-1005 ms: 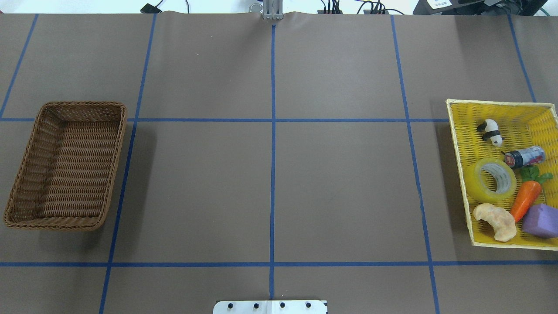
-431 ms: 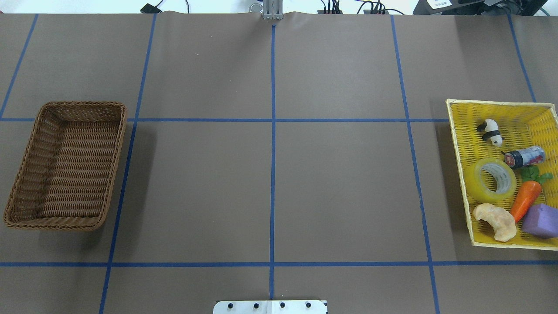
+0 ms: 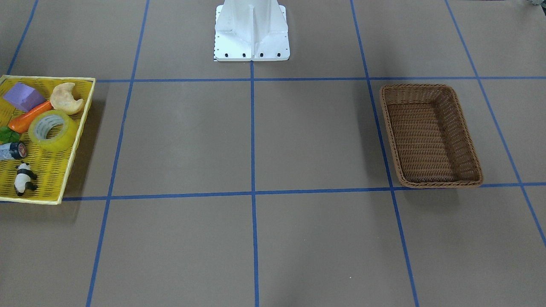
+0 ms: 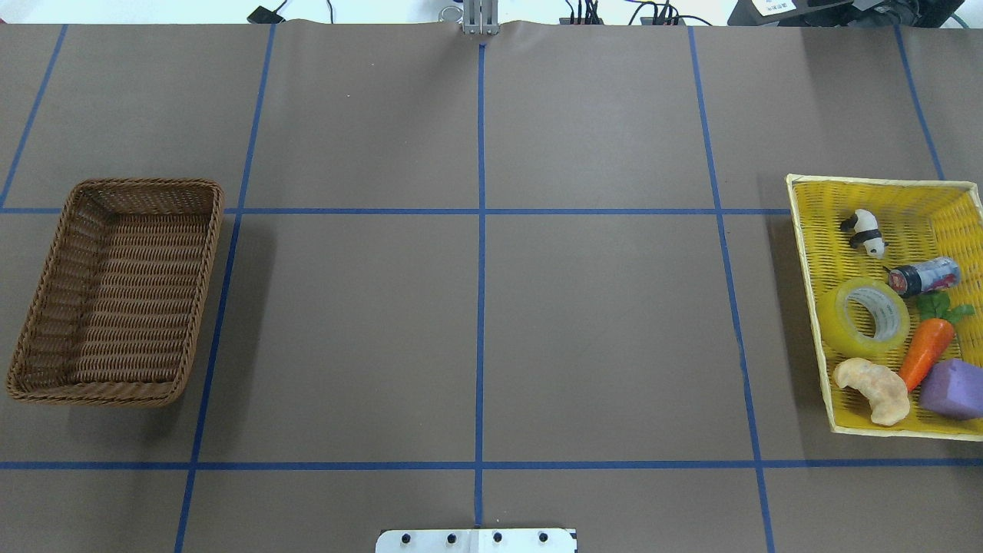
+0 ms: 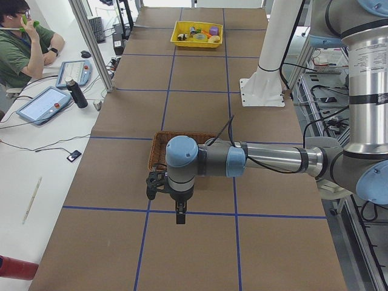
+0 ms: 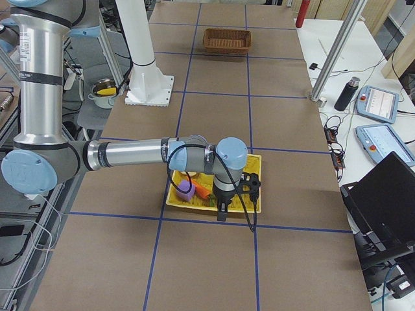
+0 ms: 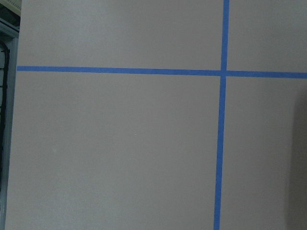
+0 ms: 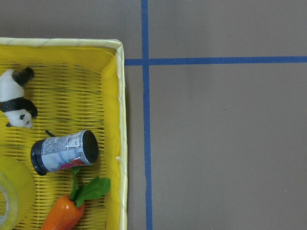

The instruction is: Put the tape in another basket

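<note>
Overhead exterior view, biggest thing first: what did it show? asked the first.

A brown table (image 4: 599, 346) crossed by blue lines (image 4: 481, 307), said the second. Neither arm appeared there. The exterior left view had the left arm (image 5: 273, 160) stretched out over the table. The exterior right view had the right arm (image 6: 130, 155) doing the same at the other end.

And the containers?

The basket (image 4: 146, 184) sat at the robot's left end of the table. A yellow mesh tray (image 4: 810, 307) sat at its right end, well apart from it.

What of the grippers?

The left gripper (image 5: 180, 215) hung pointing down near the basket, and the right gripper (image 6: 222, 212) hung over the tray. Only the side views caught them, and both were wide open and empty.

Where was the tape?

The tape (image 4: 833, 322) lay flat in the tray, just beside the wall nearer the table's middle. It lay between a croissant (image 4: 875, 390) and a small bottle (image 4: 925, 276) lying on its side. A carrot (image 4: 925, 349) lay just beside the tape, with a purple block (image 4: 952, 388) beyond the carrot. A panda figure (image 4: 866, 233) lay past the bottle. The right wrist-mounted view caught only a sliver of the tape at its lower left edge.
</note>
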Robot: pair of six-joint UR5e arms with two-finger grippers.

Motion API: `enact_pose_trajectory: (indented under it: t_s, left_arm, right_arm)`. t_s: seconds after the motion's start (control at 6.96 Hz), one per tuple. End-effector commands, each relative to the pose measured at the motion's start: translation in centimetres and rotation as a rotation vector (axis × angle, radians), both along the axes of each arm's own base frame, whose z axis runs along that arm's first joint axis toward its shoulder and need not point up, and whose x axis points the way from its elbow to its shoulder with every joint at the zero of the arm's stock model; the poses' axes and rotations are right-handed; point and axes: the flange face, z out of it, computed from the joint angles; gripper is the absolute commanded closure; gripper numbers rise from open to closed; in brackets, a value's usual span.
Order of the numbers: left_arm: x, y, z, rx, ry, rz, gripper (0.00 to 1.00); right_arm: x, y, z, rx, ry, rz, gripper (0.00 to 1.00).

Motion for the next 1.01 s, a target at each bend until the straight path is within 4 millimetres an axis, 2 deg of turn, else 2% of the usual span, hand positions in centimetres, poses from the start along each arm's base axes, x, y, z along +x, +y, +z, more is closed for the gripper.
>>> enact_pose_trajectory:
  t_s: [0.0, 0.57, 0.86]
  left_arm:
    - [0.0, 0.0, -0.1, 0.002, 0.0, 0.002, 0.02]
    - [-0.1, 0.4, 0.5, -0.017, -0.003, -0.004, 0.02]
    - [0.0, 0.3, 0.6, -0.008, -0.001, 0.003, 0.02]
  right_arm:
    - [0.0, -0.1, -0.3, 0.006, 0.0, 0.0, 0.0]
    - [0.0, -0.3, -0.8, 0.022, -0.002, 0.0, 0.0]
    - [-0.2, -1.3, -2.0, 0.048, -0.003, -0.004, 0.0]
